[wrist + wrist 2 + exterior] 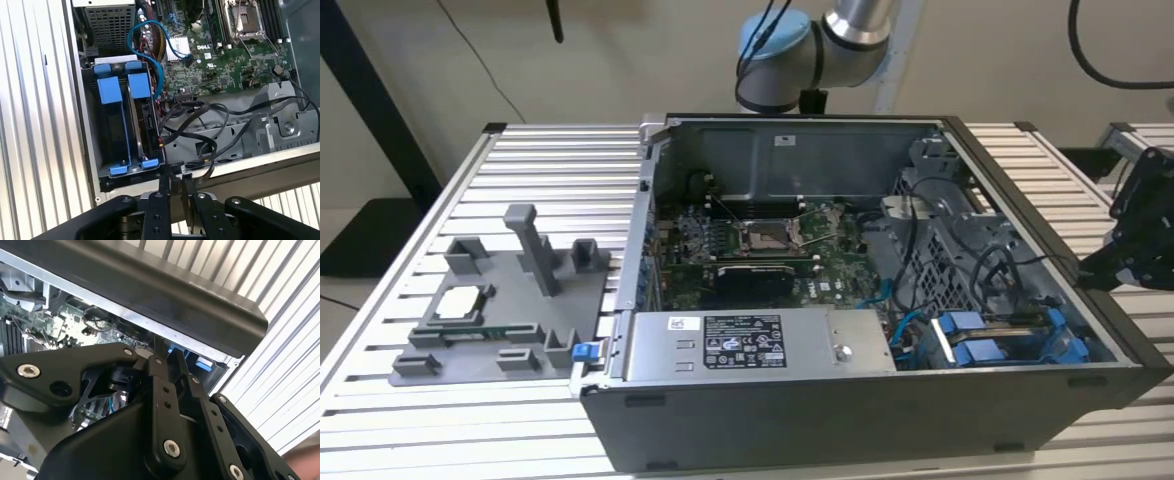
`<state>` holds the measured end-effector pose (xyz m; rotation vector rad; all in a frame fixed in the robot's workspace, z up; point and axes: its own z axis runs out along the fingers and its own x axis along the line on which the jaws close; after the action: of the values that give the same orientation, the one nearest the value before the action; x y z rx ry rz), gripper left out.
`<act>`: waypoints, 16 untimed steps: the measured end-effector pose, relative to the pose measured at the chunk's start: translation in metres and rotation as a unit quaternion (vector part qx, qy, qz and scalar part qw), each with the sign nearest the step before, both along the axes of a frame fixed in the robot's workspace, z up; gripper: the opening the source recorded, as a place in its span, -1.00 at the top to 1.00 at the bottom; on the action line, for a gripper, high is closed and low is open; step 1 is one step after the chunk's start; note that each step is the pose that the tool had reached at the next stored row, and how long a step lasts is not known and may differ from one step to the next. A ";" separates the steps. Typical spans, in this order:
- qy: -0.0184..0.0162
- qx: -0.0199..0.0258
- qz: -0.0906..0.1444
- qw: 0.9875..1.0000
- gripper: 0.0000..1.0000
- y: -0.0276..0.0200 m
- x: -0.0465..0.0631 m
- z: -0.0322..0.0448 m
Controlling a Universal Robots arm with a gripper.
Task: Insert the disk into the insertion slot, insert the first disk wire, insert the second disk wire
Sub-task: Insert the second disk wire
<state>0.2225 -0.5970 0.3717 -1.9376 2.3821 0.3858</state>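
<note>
The exterior view looks steeply down on the whole computer case (854, 410). Both wrist views peer closely past the tool (175, 177), sharing its motherboard (220, 65).

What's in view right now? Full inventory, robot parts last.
Open dark-grey computer case: one, on the slatted metal table.
Green motherboard: one, inside the case.
Silver labelled power supply box: one, inside the case.
Bright blue plastic drive carriers: two, side by side in the grey drive bay.
Blue cable: one, looping above the carriers.
Black wires: several, beside the bay.
Grey plastic fixture: one, on the exterior view's left.
Robot arm: one, silver and blue, behind the case.
Black gripper: one, by the bay.
</note>
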 end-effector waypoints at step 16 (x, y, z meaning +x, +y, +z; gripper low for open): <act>0.014 0.008 -0.016 1.000 -1.00 -0.0086 0.004 -0.0012</act>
<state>0.2263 -0.6057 0.3705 -1.8991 2.4160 0.4311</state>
